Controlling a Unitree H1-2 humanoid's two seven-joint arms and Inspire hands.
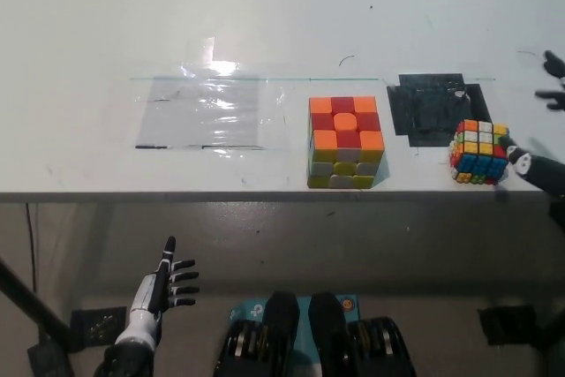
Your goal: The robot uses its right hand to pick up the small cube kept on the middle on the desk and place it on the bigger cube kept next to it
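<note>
The small multicoloured cube [478, 151] sits near the desk's front edge at the right, beside a black patch [433, 108]. The bigger cube [345, 141], orange and red on top with yellow and white on its front, stands to its left near the desk's middle. My black right hand [540, 130] comes in at the picture's right edge, open, with fingertips spread behind and beside the small cube and one tip close to its right side. Most of that hand is out of frame. My white left hand [168, 282] rests open below the desk at the lower left.
The white desk [265, 15] has a clear plastic sheet [205, 112] taped left of the bigger cube. The desk's front edge runs just in front of both cubes. Below it lies grey floor.
</note>
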